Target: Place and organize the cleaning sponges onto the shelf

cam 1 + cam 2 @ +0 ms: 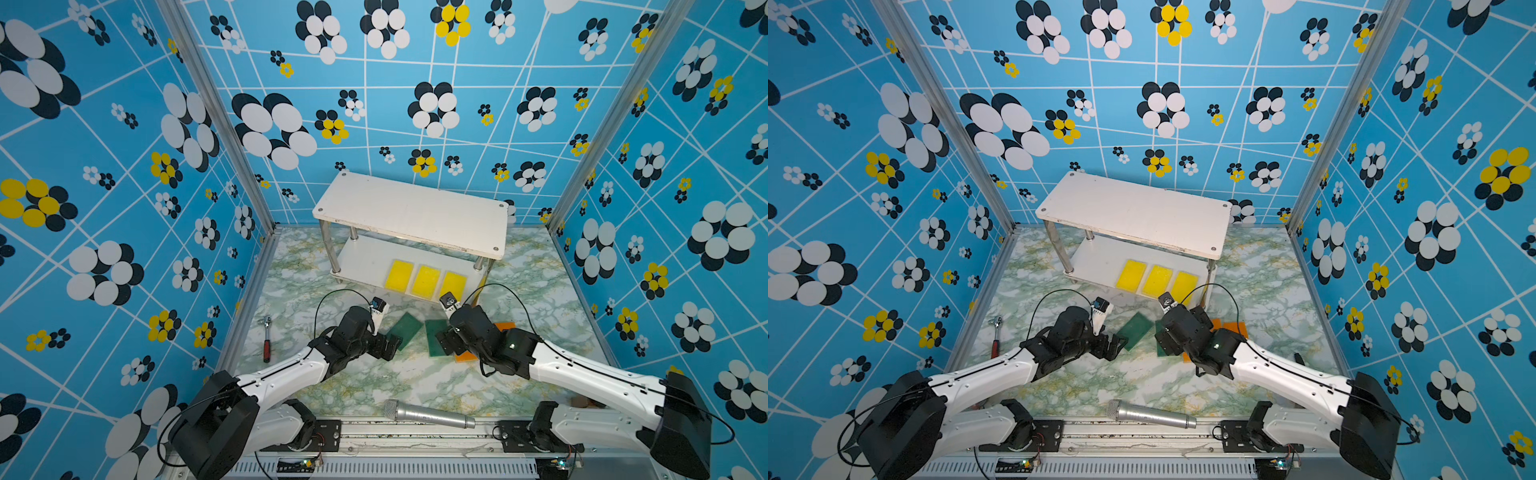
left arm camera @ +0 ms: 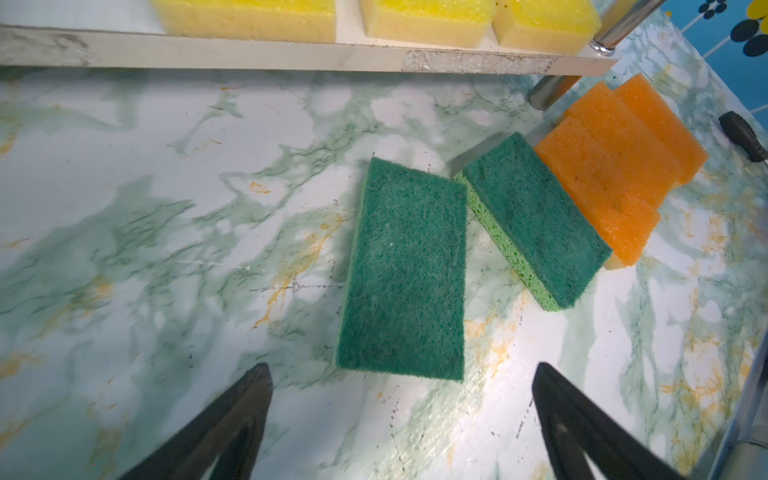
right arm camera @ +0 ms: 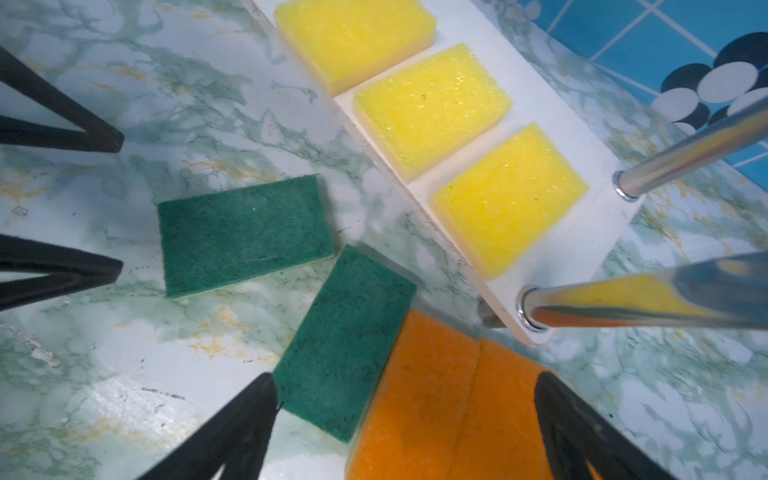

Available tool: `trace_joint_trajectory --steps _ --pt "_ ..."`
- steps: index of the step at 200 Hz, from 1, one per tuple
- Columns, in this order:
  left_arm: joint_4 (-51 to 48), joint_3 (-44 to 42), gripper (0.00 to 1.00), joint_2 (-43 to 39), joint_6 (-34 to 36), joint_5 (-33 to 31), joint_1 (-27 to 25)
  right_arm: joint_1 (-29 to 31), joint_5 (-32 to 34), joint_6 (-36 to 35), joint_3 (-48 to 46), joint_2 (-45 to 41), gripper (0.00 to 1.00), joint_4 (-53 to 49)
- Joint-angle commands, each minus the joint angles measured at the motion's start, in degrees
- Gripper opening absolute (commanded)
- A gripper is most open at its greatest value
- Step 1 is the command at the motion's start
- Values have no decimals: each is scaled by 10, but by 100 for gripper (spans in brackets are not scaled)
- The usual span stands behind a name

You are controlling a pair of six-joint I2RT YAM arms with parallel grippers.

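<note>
Left pincer (image 2: 402, 370), wide and empty, one dark green sponge (image 2: 403, 270) just ahead of its tips; right pincer (image 3: 404, 375), wide and empty, over second green sponge (image 3: 345, 340) and overlapping orange sponges (image 3: 449, 395) on the tabletop (image 3: 124, 365); beyond both, three yellow sponges (image 3: 432, 108) rowed on the lower board of the shelf (image 3: 557, 257).

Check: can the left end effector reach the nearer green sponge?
Probably yes: left end effector is open just short of the green sponge, which lies flat on the table, nothing on top or between.
</note>
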Motion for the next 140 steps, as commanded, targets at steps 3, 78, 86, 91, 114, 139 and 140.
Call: trace_joint_trajectory --steps 3,78,86,91,114,139,140 --pt "3 25 99 28 46 39 -12 -22 -15 16 -31 -57 99 -26" --pt "-5 59 99 116 81 9 -45 -51 -25 44 -69 -118 99 -20" --pt "-10 64 99 123 84 -1 -45 -51 -25 43 -69 -116 99 -19" --pt "-13 69 99 128 85 -5 -45 -52 -25 42 -69 -114 99 -18" --pt "-11 81 99 146 89 -29 -52 -53 -25 40 -70 -110 99 -14" --pt "-13 91 99 152 97 -54 -61 -54 -26 41 -72 -109 99 -10" --pt "-15 92 99 152 97 -55 -61 -54 -26 41 -72 -109 99 -10"
